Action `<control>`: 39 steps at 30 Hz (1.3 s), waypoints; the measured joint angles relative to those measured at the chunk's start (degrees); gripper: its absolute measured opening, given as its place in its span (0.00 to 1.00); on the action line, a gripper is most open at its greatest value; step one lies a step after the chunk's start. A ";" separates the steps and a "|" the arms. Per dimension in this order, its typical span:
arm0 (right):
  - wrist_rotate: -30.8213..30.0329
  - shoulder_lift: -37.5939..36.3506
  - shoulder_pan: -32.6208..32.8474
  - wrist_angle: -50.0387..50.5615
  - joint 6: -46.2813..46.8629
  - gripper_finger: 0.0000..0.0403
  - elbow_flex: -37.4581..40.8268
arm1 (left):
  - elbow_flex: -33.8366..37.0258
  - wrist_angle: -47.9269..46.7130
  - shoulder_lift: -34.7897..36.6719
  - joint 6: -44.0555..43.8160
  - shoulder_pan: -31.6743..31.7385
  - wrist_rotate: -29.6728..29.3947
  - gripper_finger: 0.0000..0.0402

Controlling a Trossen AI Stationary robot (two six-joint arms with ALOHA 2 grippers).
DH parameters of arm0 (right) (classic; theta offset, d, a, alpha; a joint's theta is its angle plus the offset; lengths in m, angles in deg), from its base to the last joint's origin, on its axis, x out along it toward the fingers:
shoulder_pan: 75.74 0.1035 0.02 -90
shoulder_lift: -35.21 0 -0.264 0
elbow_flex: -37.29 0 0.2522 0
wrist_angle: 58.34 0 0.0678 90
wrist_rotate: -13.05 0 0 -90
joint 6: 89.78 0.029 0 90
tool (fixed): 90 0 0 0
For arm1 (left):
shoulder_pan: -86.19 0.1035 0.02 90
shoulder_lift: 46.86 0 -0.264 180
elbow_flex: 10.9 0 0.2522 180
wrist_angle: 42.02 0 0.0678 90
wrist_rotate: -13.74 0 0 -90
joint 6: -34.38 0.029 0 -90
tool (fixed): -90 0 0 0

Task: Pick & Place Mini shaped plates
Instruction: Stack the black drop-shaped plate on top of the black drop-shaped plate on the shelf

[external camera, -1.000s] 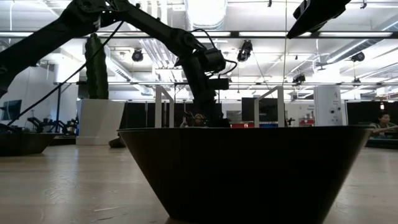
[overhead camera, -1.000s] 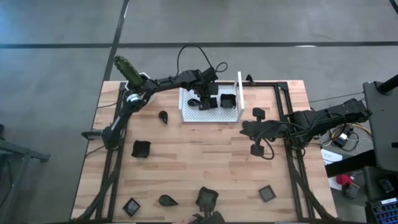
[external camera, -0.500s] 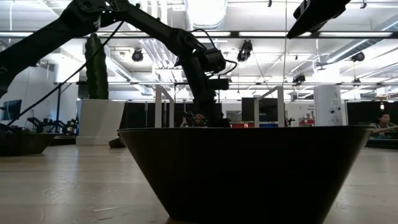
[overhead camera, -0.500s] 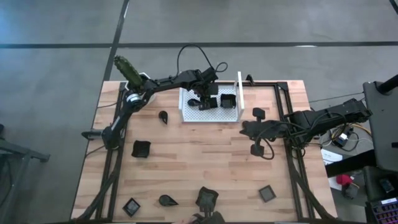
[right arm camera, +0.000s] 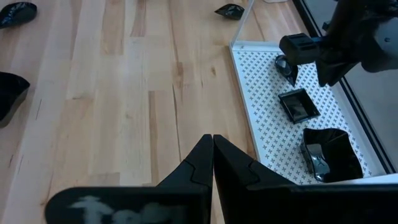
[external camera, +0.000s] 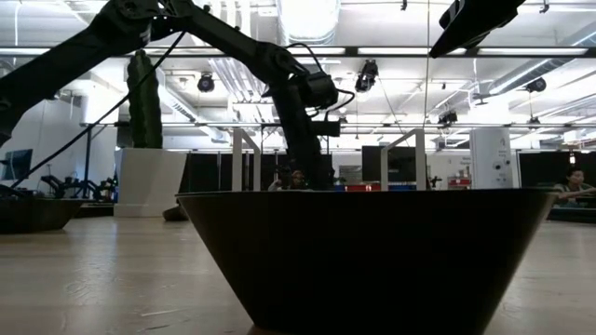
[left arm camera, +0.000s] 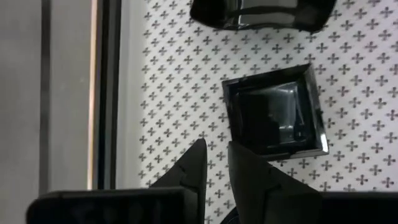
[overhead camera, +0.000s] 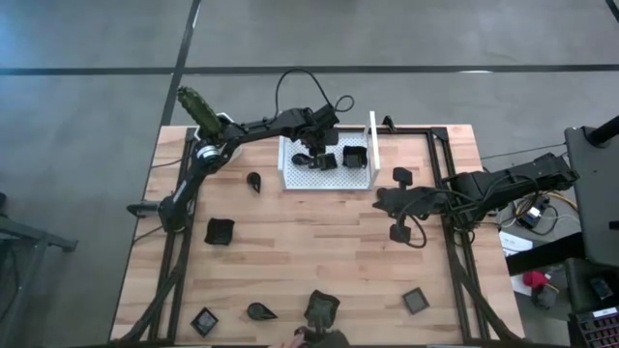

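1. Fingers of the left gripper [left arm camera: 214, 165] stand slightly apart over the white perforated tray [overhead camera: 290, 179], holding nothing; a small square plate [left arm camera: 275, 111] lies on the tray floor just beside the tips, apart from them.
2. Cactus pot [overhead camera: 198, 108] sits at the table's far left corner, by the left arm's base.
3. On the left half of the table [overhead camera: 319, 242]: a teardrop plate [overhead camera: 253, 181] just left of the tray, a bigger square plate [overhead camera: 220, 231] nearer the left edge, a small square plate [overhead camera: 204, 320] and a leaf plate [overhead camera: 259, 311] at the near edge.
4. Near-edge middle: a larger dark dish [overhead camera: 322, 307]; in the low view it fills the foreground [external camera: 372, 261].
5. Inside the tray, seen from the right wrist: the small square plate [right arm camera: 298, 104] in the middle, a bigger square plate [right arm camera: 328, 154] toward the tray's right wall, left gripper [right arm camera: 291, 70] above them.
6. Right of centre: right gripper [right arm camera: 212, 155] hovers over bare table right of the tray, fingers pressed together, empty.
7. One more small square plate [overhead camera: 416, 302] lies at the near right.
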 joint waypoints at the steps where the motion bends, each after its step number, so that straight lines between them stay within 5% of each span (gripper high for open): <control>1: -0.02 0.00 0.00 -0.02 0.00 0.02 0.00 | -0.36 -0.55 0.06 0.00 -0.10 -0.21 0.14; 18: -0.11 -0.47 0.00 1.60 2.86 0.02 0.24 | -0.11 -8.48 12.99 -3.26 -17.06 -0.50 0.14; 28: -1.78 -0.94 0.00 14.56 20.14 0.02 2.15 | 7.68 -7.67 22.05 -7.79 -30.91 -0.82 0.14; 39: -3.12 -1.20 -1.15 15.88 39.29 0.02 9.77 | 18.00 0.57 31.62 -14.02 -38.64 -5.22 0.14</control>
